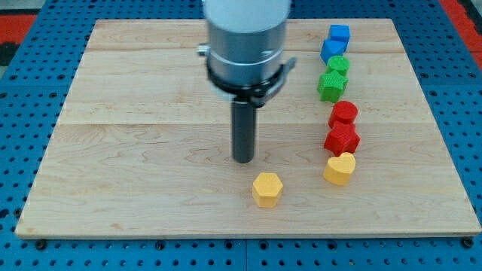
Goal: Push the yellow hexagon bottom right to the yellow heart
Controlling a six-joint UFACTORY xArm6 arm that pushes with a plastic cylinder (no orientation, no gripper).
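Note:
The yellow hexagon (267,189) lies near the bottom middle of the wooden board (135,150). The yellow heart (340,168) lies to its right and slightly higher, a short gap away. My tip (243,159) rests on the board just above and left of the hexagon, apart from it. The arm's grey body hangs over the board's top middle.
A column of blocks runs down the right side: two blue blocks (339,34) (332,51), two green blocks (338,65) (331,86), a red cylinder (343,114) and a red block (342,139) right above the heart. The board lies on blue pegboard.

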